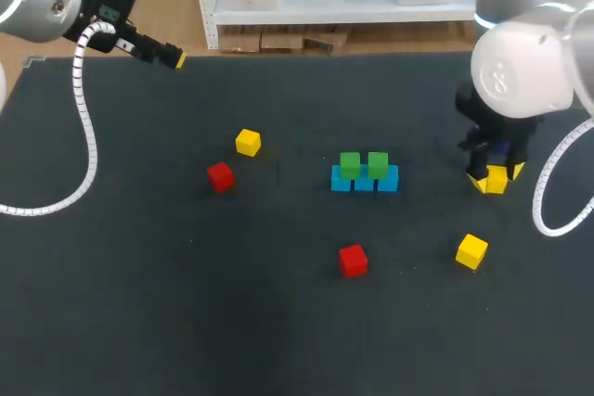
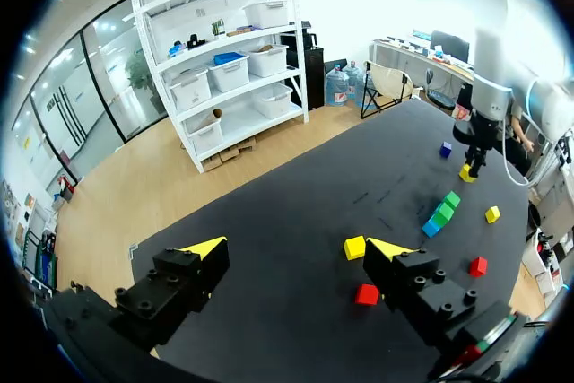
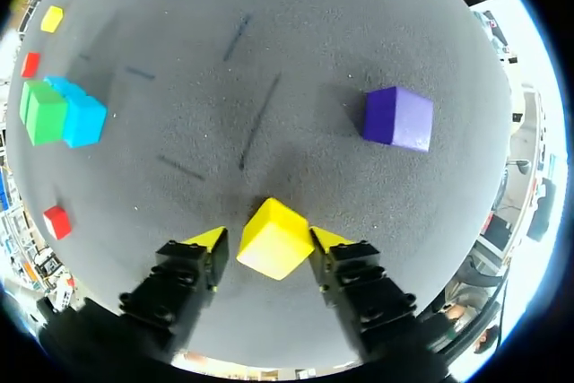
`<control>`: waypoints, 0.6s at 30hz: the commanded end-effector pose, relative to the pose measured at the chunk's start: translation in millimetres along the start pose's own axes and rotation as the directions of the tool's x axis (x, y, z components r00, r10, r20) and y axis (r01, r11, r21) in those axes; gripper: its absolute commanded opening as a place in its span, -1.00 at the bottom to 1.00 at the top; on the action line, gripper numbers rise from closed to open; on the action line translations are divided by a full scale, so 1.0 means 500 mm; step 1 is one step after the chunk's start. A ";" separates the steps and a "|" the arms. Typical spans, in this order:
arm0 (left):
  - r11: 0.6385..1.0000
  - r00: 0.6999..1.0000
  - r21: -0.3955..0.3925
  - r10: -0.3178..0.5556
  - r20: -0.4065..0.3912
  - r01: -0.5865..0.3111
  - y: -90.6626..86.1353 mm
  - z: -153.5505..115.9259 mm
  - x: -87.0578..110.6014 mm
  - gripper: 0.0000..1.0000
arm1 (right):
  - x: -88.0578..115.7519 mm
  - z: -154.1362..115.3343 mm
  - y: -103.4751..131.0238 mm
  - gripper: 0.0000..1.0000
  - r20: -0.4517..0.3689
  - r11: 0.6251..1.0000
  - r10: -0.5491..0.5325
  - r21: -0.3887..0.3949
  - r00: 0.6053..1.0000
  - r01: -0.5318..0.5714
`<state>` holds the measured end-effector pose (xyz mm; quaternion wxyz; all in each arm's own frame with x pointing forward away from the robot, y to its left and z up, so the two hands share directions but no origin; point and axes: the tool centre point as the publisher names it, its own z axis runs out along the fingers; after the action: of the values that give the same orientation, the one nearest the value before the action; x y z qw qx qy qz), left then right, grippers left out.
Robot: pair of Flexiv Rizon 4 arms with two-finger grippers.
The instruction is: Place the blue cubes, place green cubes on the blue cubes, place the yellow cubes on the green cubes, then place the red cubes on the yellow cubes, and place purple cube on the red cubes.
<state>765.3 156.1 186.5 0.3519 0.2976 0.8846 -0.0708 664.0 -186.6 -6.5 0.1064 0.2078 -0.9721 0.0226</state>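
Left gripper (image 2: 298, 248): is hanging above the black table (image 2: 269, 195), its fingers standing wide apart with nothing between them.
Near cubes: the near yellow cube (image 2: 355, 247) is lying just beside one yellow fingertip, with the near red cube (image 2: 366, 294) sitting close to it.
Stack: green cubes (image 2: 448, 205) are resting on a row of blue cubes (image 2: 431, 227), farther ahead.
Loose cubes: the far yellow cube (image 2: 492, 214) and the far red cube (image 2: 478, 266) are lying apart beside the stack.
Purple cube (image 2: 446, 149): is sitting beyond the stack.
Right arm (image 2: 489, 96): is reaching down to the table near the purple cube.
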 end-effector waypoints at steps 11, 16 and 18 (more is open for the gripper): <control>1.000 1.000 0.004 0.002 0.004 -0.002 0.002 0.000 0.002 1.00 | -0.008 -0.017 0.009 -0.83 -0.006 0.997 -0.068 0.033 0.998 0.068; 1.000 1.000 0.004 0.002 0.004 -0.002 0.002 0.000 0.002 1.00 | -0.007 -0.056 0.021 -1.00 0.010 0.980 -0.190 0.060 0.982 0.189; 1.000 1.000 0.004 0.002 0.004 -0.002 0.002 0.000 0.002 1.00 | -0.006 -0.076 0.030 -1.00 0.028 0.966 -0.252 0.070 0.967 0.249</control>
<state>765.3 156.0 186.5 0.3519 0.2976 0.8846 -0.0708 675.7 -170.6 16.6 0.0947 0.3153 -0.9435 0.0380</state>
